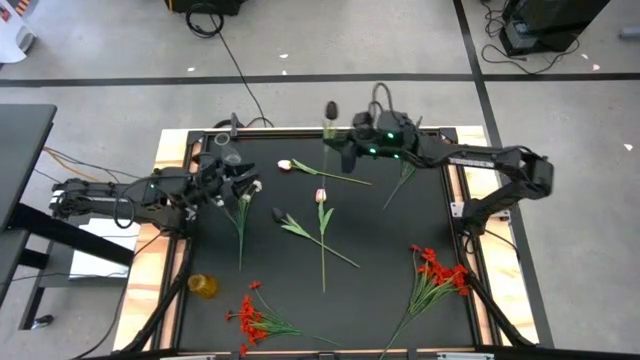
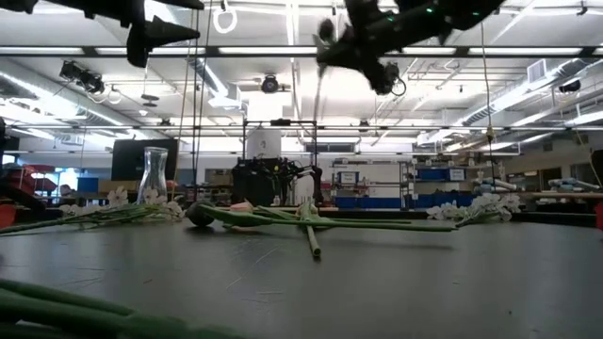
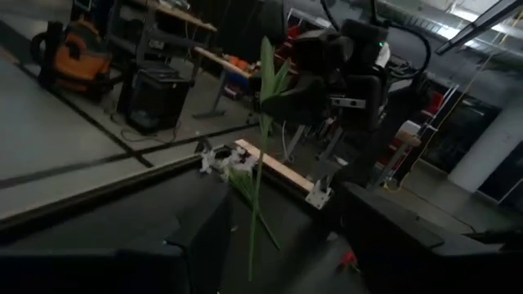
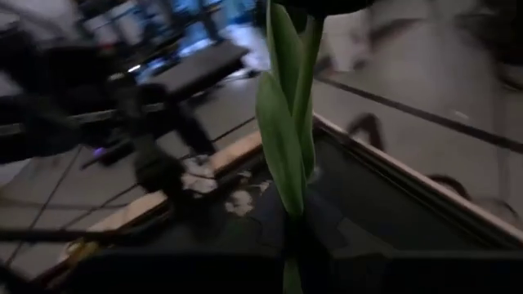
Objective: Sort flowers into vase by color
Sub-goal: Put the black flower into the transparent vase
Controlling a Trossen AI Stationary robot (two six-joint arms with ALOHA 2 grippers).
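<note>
Right wrist view blurs the tulip (image 4: 283,139); its bloom is cut off

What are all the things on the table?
Lying tulips: three, two pale pink and one dark, green stems, middle of the mat.
Held tulip: one, green stem and leaves, upright in the right gripper.
Red sprays: two, one at the mat's left side, one at its right.
White sprays: two, one beside the left gripper, one under the right arm.
Clear vase: one, glass, far left corner.
Yellow vase: one, amber, left edge of the mat.
Mat: one, black, covering the table.
Left gripper: open, above a white spray.
Right gripper: shut on the held tulip, near the far edge.
</note>
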